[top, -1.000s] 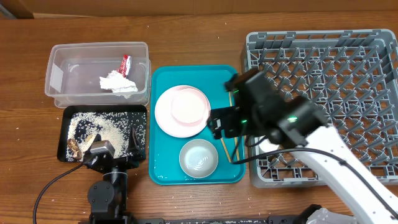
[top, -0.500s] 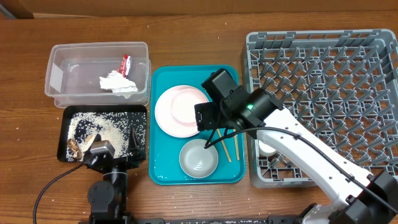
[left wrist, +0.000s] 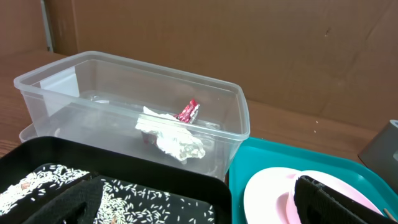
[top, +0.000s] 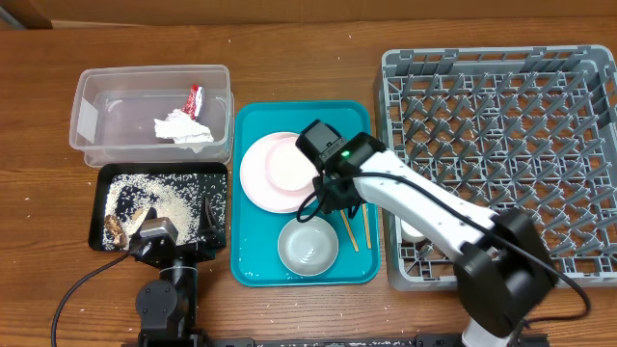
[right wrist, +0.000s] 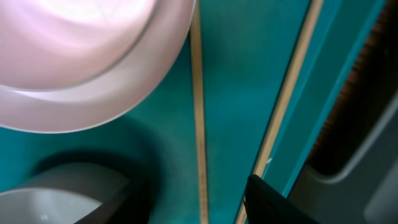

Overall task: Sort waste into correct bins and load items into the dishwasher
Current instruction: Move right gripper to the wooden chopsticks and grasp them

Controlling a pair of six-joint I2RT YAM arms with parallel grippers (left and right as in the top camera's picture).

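My right gripper (top: 338, 204) is low over the teal tray, open, its fingers (right wrist: 202, 205) straddling one of the two thin wooden chopsticks (right wrist: 198, 118) that lie on the tray's right side (top: 351, 231). The pink-rimmed white plate (top: 278, 173) is just to its left and the pale bowl (top: 308, 247) just below it. A small white cup (top: 412, 234) sits in the grey dish rack (top: 501, 116), partly hidden by my arm. My left gripper (left wrist: 199, 205) is open and empty over the black tray (top: 159, 173) of rice.
The clear tub (top: 92, 116) at the back left holds the crumpled tissue (top: 181, 129) and the red wrapper (top: 195, 98). The teal tray (top: 253, 268) lies between the black tray and the rack. Brown scraps (top: 123, 226) lie in the black tray's corner.
My right arm has come down over the chopsticks. The left arm has not moved.
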